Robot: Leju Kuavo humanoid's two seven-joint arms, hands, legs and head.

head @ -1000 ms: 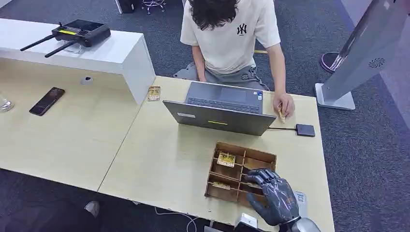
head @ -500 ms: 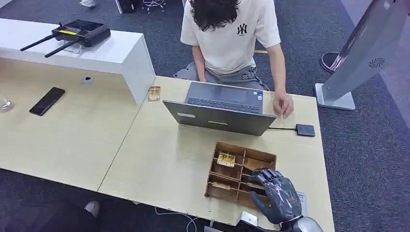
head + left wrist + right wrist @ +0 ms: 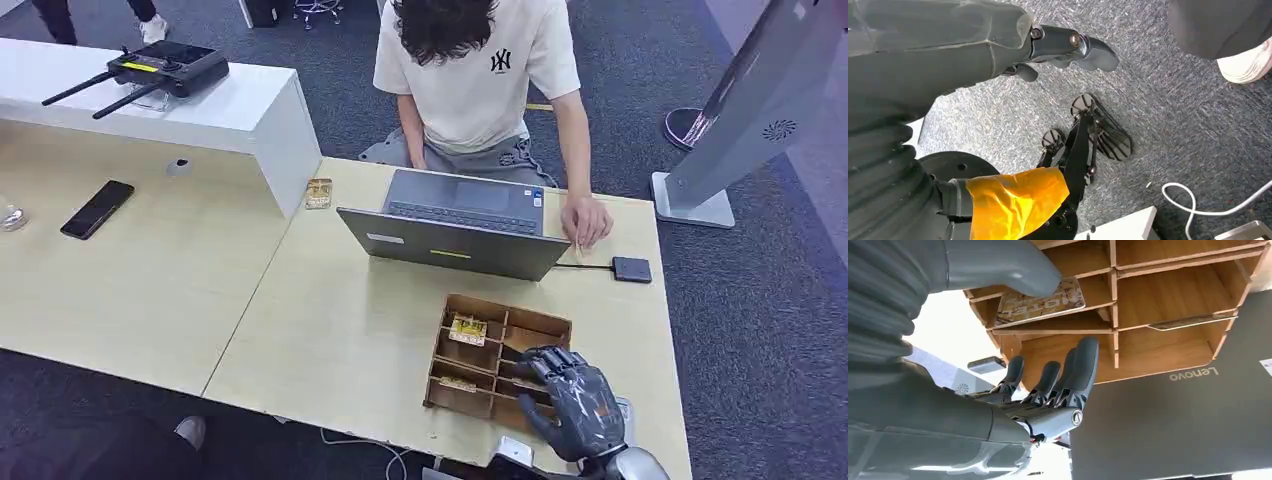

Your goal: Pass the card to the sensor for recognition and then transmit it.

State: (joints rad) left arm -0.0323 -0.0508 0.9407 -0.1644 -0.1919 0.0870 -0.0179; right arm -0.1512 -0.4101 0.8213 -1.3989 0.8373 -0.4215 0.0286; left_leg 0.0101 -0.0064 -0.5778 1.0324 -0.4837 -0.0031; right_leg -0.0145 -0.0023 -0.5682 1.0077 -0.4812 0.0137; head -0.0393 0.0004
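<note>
Right hand is hovering open-fingered over the wooden tray at the table's near edge, its thumb lying just above a card in one compartment, the wrist view is showing.

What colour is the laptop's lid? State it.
Dark grey; the laptop lid shows best in the right wrist view, with its brand lettering.
</note>
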